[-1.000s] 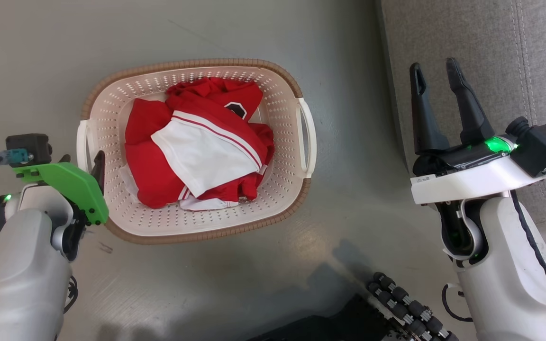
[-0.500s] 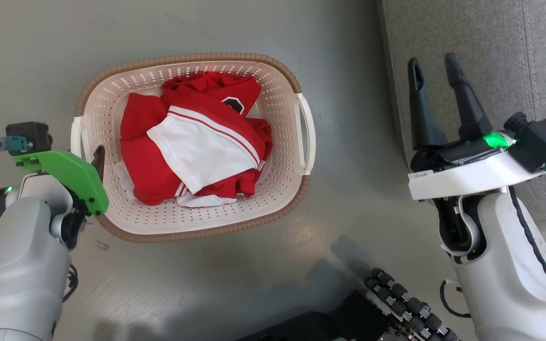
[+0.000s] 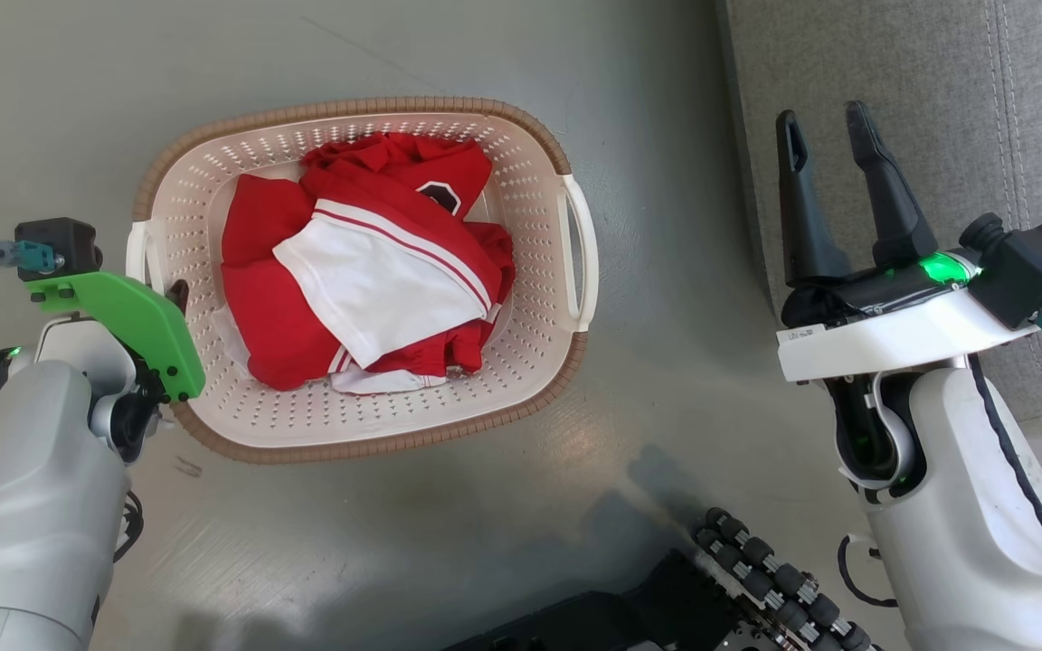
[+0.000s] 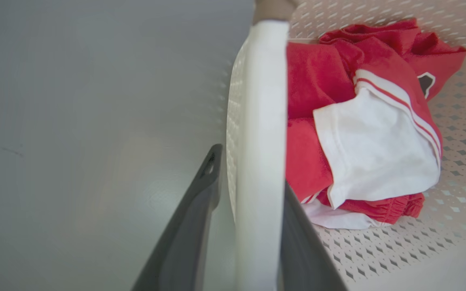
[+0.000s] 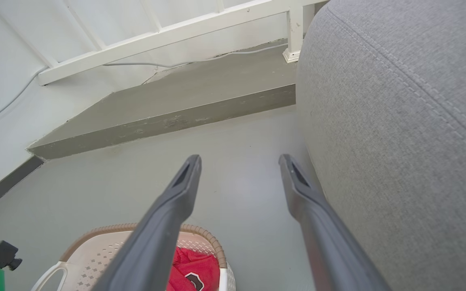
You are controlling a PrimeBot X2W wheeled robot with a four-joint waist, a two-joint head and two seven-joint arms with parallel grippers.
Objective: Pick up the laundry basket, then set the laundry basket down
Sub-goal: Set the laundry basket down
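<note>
The laundry basket (image 3: 376, 448), cream with perforated walls and a brown woven-look rim, sits on the grey floor and holds red and white clothes (image 3: 367, 271). My left gripper (image 3: 168, 294) is at the basket's left end, closing on its white left handle (image 4: 259, 101). In the left wrist view one dark finger lies outside the handle and the other inside the basket wall (image 4: 439, 250). My right gripper (image 3: 821, 116) is open and empty, well to the right of the basket, over the sofa's edge. The right wrist view shows part of the basket at the lower left.
A grey fabric sofa (image 3: 919, 90) fills the right side, close to my right arm. My own dark base with rollers (image 3: 756, 579) is at the bottom. A raised grey step (image 5: 168, 109) and a white railing (image 5: 168, 36) lie beyond the basket.
The basket's left end and my left gripper on its handle have shifted left and slightly up the view together. The right gripper has stayed open and nearly still.
</note>
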